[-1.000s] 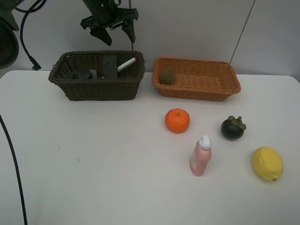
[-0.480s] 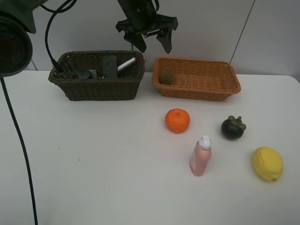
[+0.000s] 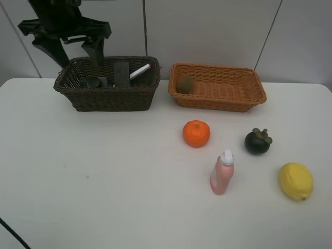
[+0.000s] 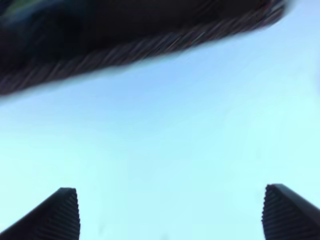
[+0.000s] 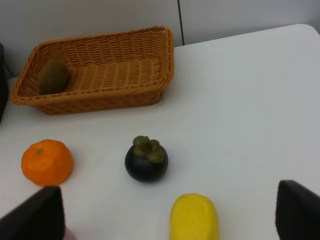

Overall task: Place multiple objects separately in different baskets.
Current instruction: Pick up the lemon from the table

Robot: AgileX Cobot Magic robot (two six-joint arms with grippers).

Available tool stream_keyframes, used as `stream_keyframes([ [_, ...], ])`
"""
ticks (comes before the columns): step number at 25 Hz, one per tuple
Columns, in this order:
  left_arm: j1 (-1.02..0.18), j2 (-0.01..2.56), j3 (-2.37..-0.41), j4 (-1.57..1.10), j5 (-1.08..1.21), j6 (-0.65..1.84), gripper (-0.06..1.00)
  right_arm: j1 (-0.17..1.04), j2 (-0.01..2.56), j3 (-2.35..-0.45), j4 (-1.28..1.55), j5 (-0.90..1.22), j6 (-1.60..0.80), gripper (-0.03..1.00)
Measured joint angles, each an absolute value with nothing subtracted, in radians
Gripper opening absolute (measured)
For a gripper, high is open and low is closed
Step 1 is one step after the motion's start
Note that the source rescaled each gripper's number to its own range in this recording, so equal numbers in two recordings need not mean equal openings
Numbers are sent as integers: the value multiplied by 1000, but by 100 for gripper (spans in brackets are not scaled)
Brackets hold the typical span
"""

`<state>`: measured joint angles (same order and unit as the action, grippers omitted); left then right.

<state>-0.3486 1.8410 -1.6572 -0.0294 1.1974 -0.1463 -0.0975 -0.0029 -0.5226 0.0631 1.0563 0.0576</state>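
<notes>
Baskets sit side by side at the far edge of a white table (image 3: pixel 104 176), close together but not touching. The dark basket (image 3: pixel 111 98) on the left holds a black eraser (image 3: pixel 121 72) standing on end, a marker (image 3: pixel 140 71) leaning on the rim, and a green bottle (image 3: pixel 94 81) lying low inside. The tan basket (image 3: pixel 218 107) on the right holds only a kiwi (image 3: pixel 185 83) in its left end.

Four things lie on the open table in front of the tan basket. An orange (image 3: pixel 196 133) is nearest it, and a mangosteen (image 3: pixel 257 141) sits to the orange's right. A pink bottle (image 3: pixel 222 173) stands upright nearer the front, and a lemon (image 3: pixel 296 181) lies furthest right.

The left claw (image 3: pixel 75 51) hangs high in front of the dark basket, spread wide and empty. Its wrist view is blurred. The right claw (image 5: pixel 167 215) is spread wide too, empty, facing the lemon and mangosteen.

Behind the table is a pale panelled wall (image 3: pixel 207 31) with thin dark seams.
</notes>
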Motion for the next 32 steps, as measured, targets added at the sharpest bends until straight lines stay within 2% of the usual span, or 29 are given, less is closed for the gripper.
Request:
stream_keyframes([
  [4,-270,1673,-1393,-22,1198,-166,95,-97,-3,-523,63,1056,58,100],
  [15,-263,1122,-869,-16,1199,-251,95,-97,-3,-523,63,1056,58,100],
  [26,-263,429,-584,-16,1203,-111,95,-97,-3,-523,63,1056,58,100],
  [32,-263,129,-557,-16,1198,-63,95,-97,-3,-523,63,1056,58,100],
])
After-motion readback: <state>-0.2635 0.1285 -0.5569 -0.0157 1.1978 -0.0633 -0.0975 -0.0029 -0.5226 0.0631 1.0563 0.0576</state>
